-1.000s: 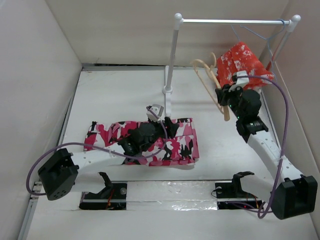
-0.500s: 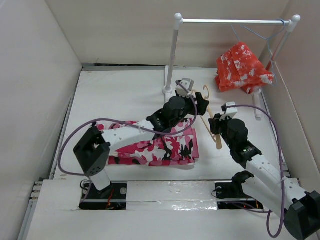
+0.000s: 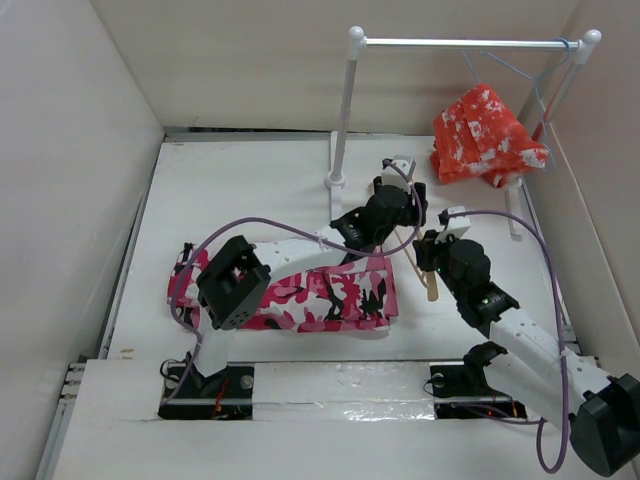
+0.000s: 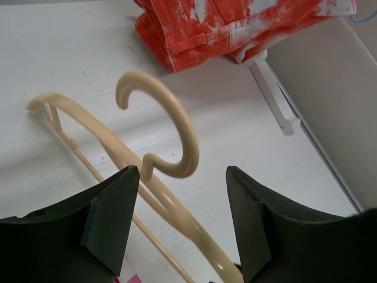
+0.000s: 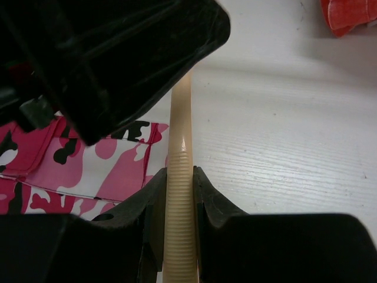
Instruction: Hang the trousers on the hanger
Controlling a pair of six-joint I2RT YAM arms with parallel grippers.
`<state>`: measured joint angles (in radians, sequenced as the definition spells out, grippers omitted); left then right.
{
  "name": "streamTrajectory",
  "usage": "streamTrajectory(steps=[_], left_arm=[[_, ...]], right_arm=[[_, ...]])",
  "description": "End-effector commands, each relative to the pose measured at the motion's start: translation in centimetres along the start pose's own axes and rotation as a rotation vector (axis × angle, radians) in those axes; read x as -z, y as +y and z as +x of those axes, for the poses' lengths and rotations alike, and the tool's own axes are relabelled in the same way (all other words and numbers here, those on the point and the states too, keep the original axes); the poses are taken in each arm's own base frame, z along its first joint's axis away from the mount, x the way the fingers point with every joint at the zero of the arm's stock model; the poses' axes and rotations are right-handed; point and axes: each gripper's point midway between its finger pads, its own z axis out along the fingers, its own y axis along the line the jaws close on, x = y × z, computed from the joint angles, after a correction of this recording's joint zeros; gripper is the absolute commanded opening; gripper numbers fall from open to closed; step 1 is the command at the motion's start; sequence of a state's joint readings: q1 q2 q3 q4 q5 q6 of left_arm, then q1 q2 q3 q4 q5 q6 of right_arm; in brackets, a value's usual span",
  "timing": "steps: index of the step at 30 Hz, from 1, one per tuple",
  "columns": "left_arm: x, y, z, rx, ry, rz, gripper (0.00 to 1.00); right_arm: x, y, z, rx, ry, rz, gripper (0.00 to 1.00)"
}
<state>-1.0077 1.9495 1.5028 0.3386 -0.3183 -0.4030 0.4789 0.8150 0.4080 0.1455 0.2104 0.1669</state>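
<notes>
The two arm bases sit at the near edge of the white table (image 3: pixel 250 190). Just beyond them, left of centre, the long soft trousers in pink, red, white and black camouflage print (image 3: pixel 340 298) lie flat on the table, legs pointing left. The left arm reaches across them toward the far right.

Just right of the trousers' right edge is the light tan arched hanger (image 5: pixel 181 112), one tip close to that edge. The right gripper (image 5: pixel 179 177) has its two black fingers pressed against both sides of one arm of the hanger, at a ribbed stretch. In the right wrist view the camouflage cloth lies below and to the left of that arm.

A little farther on, the left gripper (image 4: pixel 181 177) has its jaws apart. They straddle the neck of the hanger where its curled hook rises, with a gap on each side and neither finger touching it. The hook is the same tan as the body and opens to the left in the left wrist view.

Beyond stands a white clothes rail (image 3: pixel 345 110). At its right end a thin grey-blue wire hanger (image 3: pixel 500 65) is hooked over the bar, with a red-orange garment with white blotches (image 3: pixel 480 135) beneath it.
</notes>
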Motion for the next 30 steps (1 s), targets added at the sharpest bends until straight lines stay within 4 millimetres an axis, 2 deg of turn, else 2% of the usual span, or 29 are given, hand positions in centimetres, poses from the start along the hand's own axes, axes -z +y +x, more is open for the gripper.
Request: streamTrajectory(steps=[1, 5, 6, 7, 8, 9, 10, 11, 12, 13, 14, 15, 16, 17, 18, 19, 21, 22, 24, 25, 27, 29, 30], left_arm=[[-0.5, -1.1, -4.5, -0.002, -0.103, -0.024, 0.57], [-1.3, -0.4, -4.0, -0.019, -0.104, -0.065, 0.48], [-1.5, -0.3, -3.7, -0.026, -0.098, -0.070, 0.39], [-1.5, -0.2, -3.5, -0.029, -0.093, -0.072, 0.35], [-1.4, -0.1, -3.2, -0.029, -0.085, -0.072, 0.26], [-1.3, -0.2, -3.6, -0.022, -0.093, -0.070, 0.26], [-1.3, 0.2, -2.8, -0.022, -0.083, -0.076, 0.16], [-1.2, 0.4, -2.8, -0.012, -0.086, -0.082, 0.11], [-1.0, 0.4, -2.9, -0.008, -0.091, -0.084, 0.06], [-0.8, 0.8, -2.5, -0.010, -0.082, -0.092, 0.00], [-0.6, 1.1, -2.5, -0.004, -0.084, -0.104, 0.00], [0.1, 0.9, -3.5, 0.028, -0.110, -0.096, 0.00], [0.5, 1.9, -2.0, 0.028, -0.092, -0.110, 0.00], [1.0, 2.1, -1.9, 0.044, -0.100, -0.106, 0.00], [1.7, 1.8, -2.9, 0.098, -0.133, -0.089, 0.00], [2.2, 2.7, -1.4, 0.109, -0.111, -0.101, 0.00], [2.9, 2.6, -1.1, 0.170, -0.118, -0.079, 0.00], [4.1, 2.7, 0.1, 0.225, -0.103, -0.066, 0.00], [5.0, 2.6, 0.2, 0.311, -0.130, -0.029, 0.00], [5.8, 2.7, 1.4, 0.360, -0.113, -0.020, 0.00], [6.5, 2.6, 1.9, 0.409, -0.111, -0.019, 0.00], [7.7, 2.0, 2.9, 0.469, -0.108, -0.006, 0.00], [8.4, 1.6, 2.2, 0.506, -0.136, 0.013, 0.00]], right_arm=[[-0.1, 0.5, -1.2, -0.020, -0.042, 0.000, 0.00], [0.3, 0.8, -1.0, -0.013, -0.031, 0.006, 0.00], [0.3, 0.5, -0.8, -0.018, -0.035, 0.018, 0.00], [0.3, 0.4, -0.6, -0.019, -0.031, 0.022, 0.00], [0.3, 0.4, -0.6, -0.023, -0.036, 0.025, 0.00], [0.3, 0.3, -0.6, -0.023, -0.035, 0.027, 0.00], [0.4, 0.3, -0.6, -0.022, -0.033, 0.029, 0.02], [0.6, 0.5, -0.7, -0.021, -0.030, 0.022, 0.05], [0.7, 0.5, -0.9, -0.023, -0.033, 0.028, 0.09], [0.7, 0.4, -1.0, -0.021, -0.032, 0.030, 0.24], [0.8, 0.4, -1.0, -0.023, -0.034, 0.029, 0.33], [0.9, 0.5, -1.2, -0.024, -0.036, 0.026, 0.43], [1.0, 0.5, -1.2, -0.025, -0.035, 0.023, 0.59], [1.2, 0.6, -1.0, -0.022, -0.022, 0.018, 0.65], [1.5, 0.9, -1.3, -0.023, -0.028, -0.004, 0.71], [1.7, 1.0, -1.4, -0.023, -0.026, -0.013, 0.79], [2.4, 1.4, -1.5, -0.017, -0.021, -0.037, 0.80], [2.7, 1.7, -1.6, -0.018, -0.026, -0.058, 0.80], [3.2, 2.0, -1.0, -0.011, 0.000, -0.084, 0.80], [3.6, 2.4, -1.0, -0.015, -0.007, -0.115, 0.80], [3.9, 2.8, -0.9, -0.016, -0.009, -0.142, 0.78], [4.4, 3.2, -0.3, -0.012, 0.008, -0.175, 0.65], [4.4, 3.2, 0.0, -0.010, 0.020, -0.180, 0.56]])
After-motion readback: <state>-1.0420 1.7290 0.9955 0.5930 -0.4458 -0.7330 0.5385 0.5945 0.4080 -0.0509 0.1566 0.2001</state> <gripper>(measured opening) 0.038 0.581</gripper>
